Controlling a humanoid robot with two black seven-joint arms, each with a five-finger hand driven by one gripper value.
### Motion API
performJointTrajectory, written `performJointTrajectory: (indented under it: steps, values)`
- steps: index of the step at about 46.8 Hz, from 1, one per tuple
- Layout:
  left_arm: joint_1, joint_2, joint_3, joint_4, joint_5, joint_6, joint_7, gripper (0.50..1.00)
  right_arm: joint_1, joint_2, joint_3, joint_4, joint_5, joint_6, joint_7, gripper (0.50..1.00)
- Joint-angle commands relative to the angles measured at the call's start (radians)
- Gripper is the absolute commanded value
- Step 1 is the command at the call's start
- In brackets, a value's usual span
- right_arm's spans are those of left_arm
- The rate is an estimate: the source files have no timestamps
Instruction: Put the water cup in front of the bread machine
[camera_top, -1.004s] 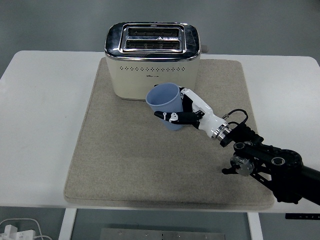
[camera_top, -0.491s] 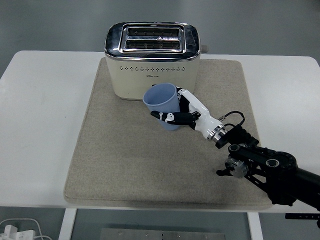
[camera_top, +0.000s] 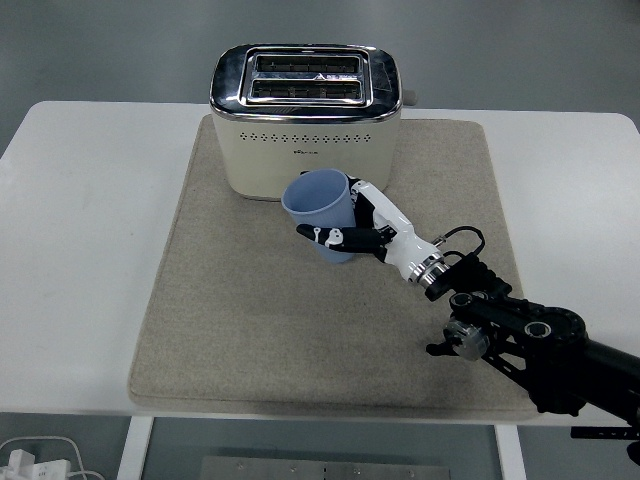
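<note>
One pale blue water cup (camera_top: 318, 205) sits tilted just in front of the cream bread machine (camera_top: 305, 120), over the beige mat (camera_top: 250, 320). Right hand (camera_top: 372, 228) fingers (camera_top: 330, 236) wrap its side, grasping it. White worktop (camera_top: 70, 250) lies beneath.

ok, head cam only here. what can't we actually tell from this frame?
- Whether the blue cup rests on the mat or is lifted: its base shows below the right hand, but any gap under it is hard to judge.
- Small print on the toaster front: too small to read.
- Left arm: out of frame.
- Bottom-left object: cut off by the edge.
</note>
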Motion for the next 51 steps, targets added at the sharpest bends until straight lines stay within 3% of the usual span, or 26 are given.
performJointTrajectory:
  steps: [1,15,46,51]
  values:
    - [0.0,0.0,0.0,0.0,0.0,0.0,0.0,1.0,-0.001,0.0,0.0,0.0,0.001,0.0,0.0,0.889]
    - [0.0,0.0,0.0,0.0,0.0,0.0,0.0,1.0,-0.003,-0.002,0.003,0.0,0.003,-0.028,0.0,0.891]
    - [0.0,0.0,0.0,0.005,0.0,0.0,0.0,1.0,-0.015,-0.046,0.002,0.005,0.035,-0.015,0.0,0.917]
    - [0.0,0.0,0.0,0.005,0.0,0.0,0.02,1.0,-0.028,-0.067,0.002,0.009,0.036,-0.002,0.0,0.921]
